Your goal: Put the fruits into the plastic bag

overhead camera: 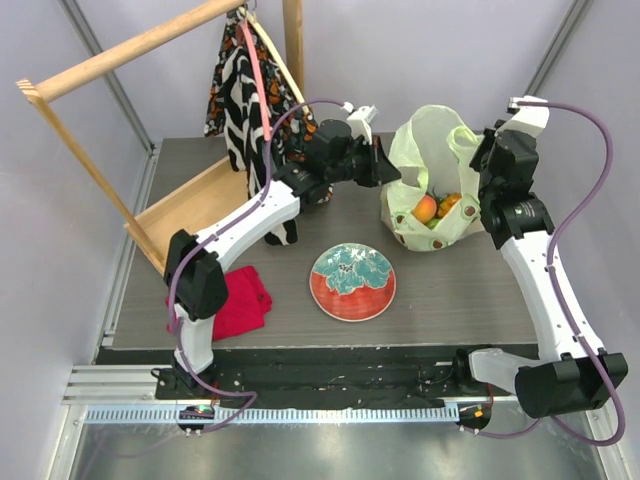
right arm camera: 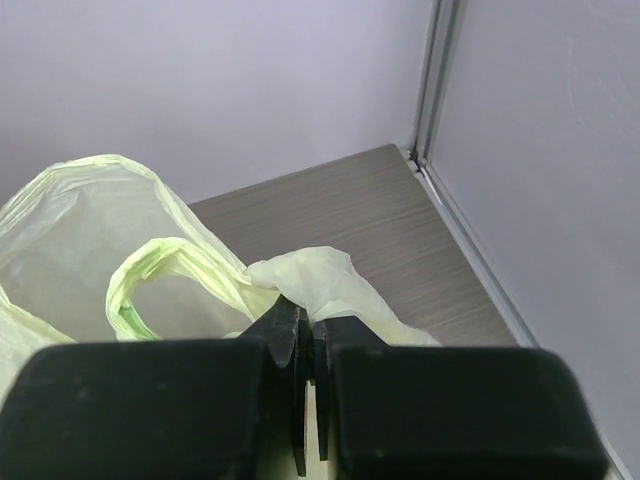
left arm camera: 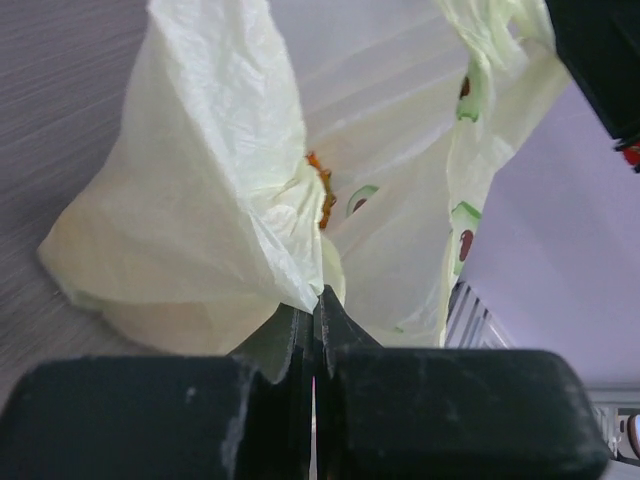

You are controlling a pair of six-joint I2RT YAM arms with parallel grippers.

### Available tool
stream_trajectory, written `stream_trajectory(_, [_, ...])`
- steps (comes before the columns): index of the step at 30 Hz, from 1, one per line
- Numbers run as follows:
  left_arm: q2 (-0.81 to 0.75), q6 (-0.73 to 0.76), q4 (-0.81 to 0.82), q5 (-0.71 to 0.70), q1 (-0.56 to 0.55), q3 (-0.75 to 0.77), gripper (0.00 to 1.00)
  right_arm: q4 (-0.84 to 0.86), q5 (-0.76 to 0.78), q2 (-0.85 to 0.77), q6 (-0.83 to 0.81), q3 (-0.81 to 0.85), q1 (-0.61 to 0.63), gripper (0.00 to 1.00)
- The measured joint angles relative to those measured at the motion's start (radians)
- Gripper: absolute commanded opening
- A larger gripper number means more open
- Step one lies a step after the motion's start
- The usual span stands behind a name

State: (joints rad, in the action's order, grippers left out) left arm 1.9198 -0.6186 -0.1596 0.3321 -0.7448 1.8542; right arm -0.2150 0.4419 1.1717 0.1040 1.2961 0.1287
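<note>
The pale yellow-green plastic bag (overhead camera: 432, 140) stands open at the back right of the table. Inside it lie fruits: a peach (overhead camera: 425, 208) and an orange-yellow piece (overhead camera: 449, 203), with something green beside them. My left gripper (overhead camera: 392, 172) is shut on the bag's left rim; in the left wrist view the film (left arm camera: 200, 230) is pinched between the closed tips (left arm camera: 316, 300). My right gripper (overhead camera: 478, 197) is shut on the right rim, with crumpled film (right arm camera: 320, 275) caught at its tips (right arm camera: 308, 315) beside a loop handle (right arm camera: 150, 265). The bag hangs spread between both grippers.
A red plate with a teal pattern (overhead camera: 352, 283) sits at the table's middle front, with nothing on it. A red folded cloth (overhead camera: 240, 300) lies at the front left. A wooden rack (overhead camera: 120, 50) with a black-and-white garment (overhead camera: 240, 90) stands at the back left. Walls close in the right side (right arm camera: 540, 150).
</note>
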Motion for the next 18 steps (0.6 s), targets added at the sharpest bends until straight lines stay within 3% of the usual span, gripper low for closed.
stream_trajectory(8, [0.096, 0.028, -0.007, -0.016, 0.014, 0.002, 0.04, -0.006, -0.011, 0.067, 0.039, -0.127, -0.081, 0.02])
stream_trajectory(10, [0.097, 0.034, -0.010, -0.018, 0.014, 0.004, 0.22, -0.016, -0.018, 0.070, 0.048, -0.142, -0.088, 0.07])
stream_trajectory(11, [0.097, 0.040, -0.010, -0.018, 0.015, 0.007, 0.30, -0.021, -0.020, 0.069, 0.053, -0.145, -0.089, 0.14])
stream_trajectory(12, [0.097, 0.045, -0.010, -0.018, 0.015, 0.011, 0.45, -0.021, -0.023, 0.068, 0.057, -0.145, -0.090, 0.20])
stream_trajectory(15, [0.097, 0.051, -0.008, -0.016, 0.015, 0.018, 0.71, -0.023, -0.037, 0.055, 0.069, -0.145, -0.090, 0.44])
stream_trajectory(17, [0.097, 0.064, -0.008, -0.015, 0.014, 0.018, 0.80, -0.026, -0.045, 0.043, 0.079, -0.145, -0.090, 0.59])
stream_trajectory(18, [0.097, 0.069, -0.009, -0.016, 0.013, 0.018, 0.92, -0.028, -0.049, 0.035, 0.082, -0.145, -0.090, 0.63])
